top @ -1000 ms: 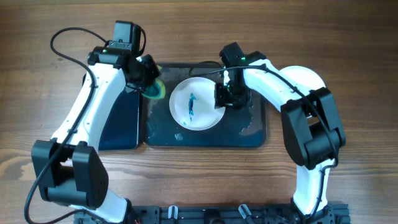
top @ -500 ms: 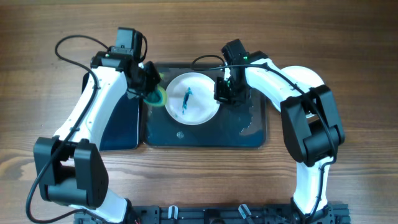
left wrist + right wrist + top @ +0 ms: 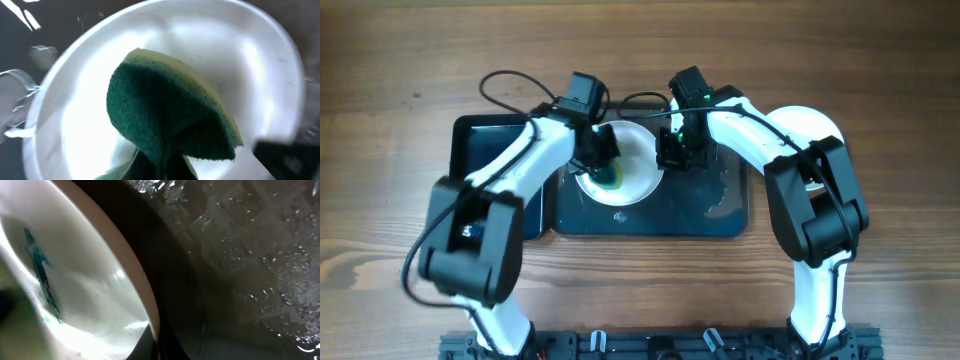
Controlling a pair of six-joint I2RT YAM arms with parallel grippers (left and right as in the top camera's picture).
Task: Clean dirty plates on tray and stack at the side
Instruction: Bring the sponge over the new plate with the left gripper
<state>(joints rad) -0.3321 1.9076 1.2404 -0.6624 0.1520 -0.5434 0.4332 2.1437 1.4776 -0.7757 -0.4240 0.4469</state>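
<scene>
One dirty plate (image 3: 635, 185), round and white, is over the far left part of the dark grey tray (image 3: 650, 218). My right gripper (image 3: 667, 152) is shut on the plate's right rim (image 3: 112, 265). A blue-teal smear (image 3: 41, 270) shows on the plate in the right wrist view. My left gripper (image 3: 597, 152) is shut on a green and yellow sponge (image 3: 611, 178) and presses it onto the plate's centre. In the left wrist view the sponge (image 3: 170, 115) covers the middle of the plate (image 3: 240, 55). The other plates are right of the grey tray.
A smaller dark tray (image 3: 485, 160) lies just left of the grey tray. The grey tray's floor is wet, with droplets (image 3: 250, 255) and a pale puddle near its right edge (image 3: 725, 205). Wooden table (image 3: 880, 80) lies all around.
My left arm has swung right from the small tray's edge and brought the sponge onto the plate's centre. The plate and my right gripper have shifted slightly left and away.
</scene>
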